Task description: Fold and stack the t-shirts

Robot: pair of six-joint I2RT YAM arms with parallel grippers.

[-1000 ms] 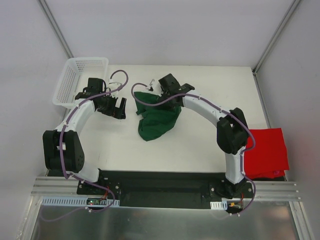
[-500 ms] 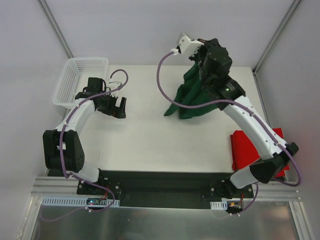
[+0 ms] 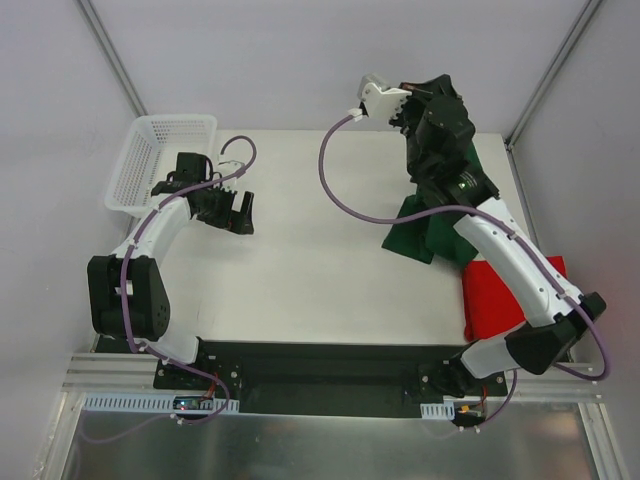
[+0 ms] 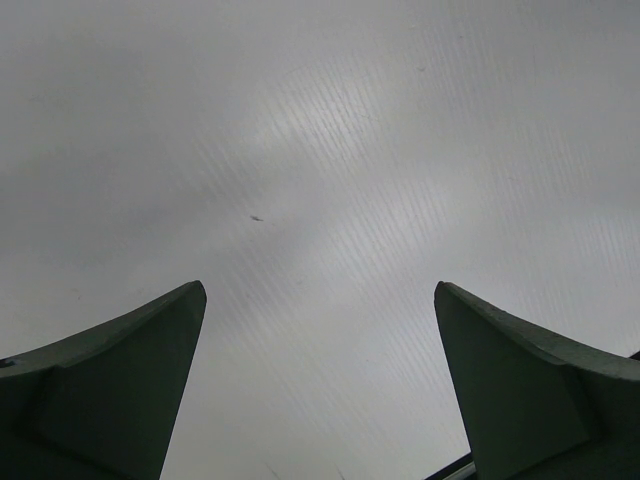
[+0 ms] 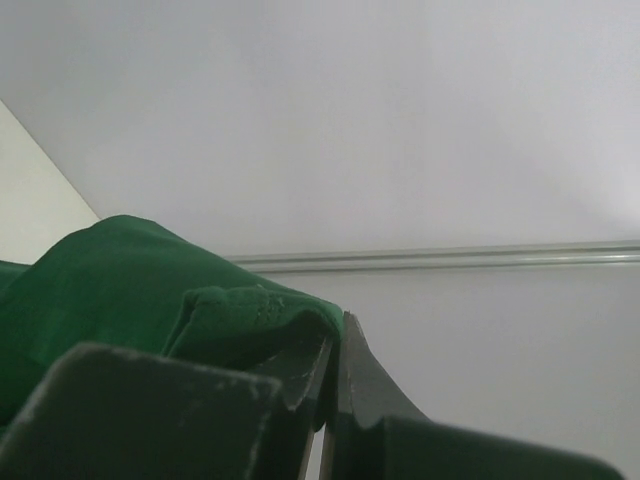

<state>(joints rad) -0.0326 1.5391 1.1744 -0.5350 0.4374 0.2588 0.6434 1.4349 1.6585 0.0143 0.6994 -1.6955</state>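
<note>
Dangling from the right gripper [image 5: 335, 335], the green t-shirt [image 3: 415, 230] hangs crumpled.

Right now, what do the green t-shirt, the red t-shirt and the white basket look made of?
The green t-shirt looks like soft matte cloth, probably a cotton knit, since it hangs in limp folds. The red t-shirt looks like similar matte cloth and lies flat. The white basket is probably rigid plastic, with open mesh walls that hold their shape.

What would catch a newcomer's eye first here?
The right gripper, raised high over the far right of the table, is shut on the dark green t-shirt, which hangs bunched beneath it. A red t-shirt lies at the near right edge; the left gripper stands open near the white mesh basket.
</note>
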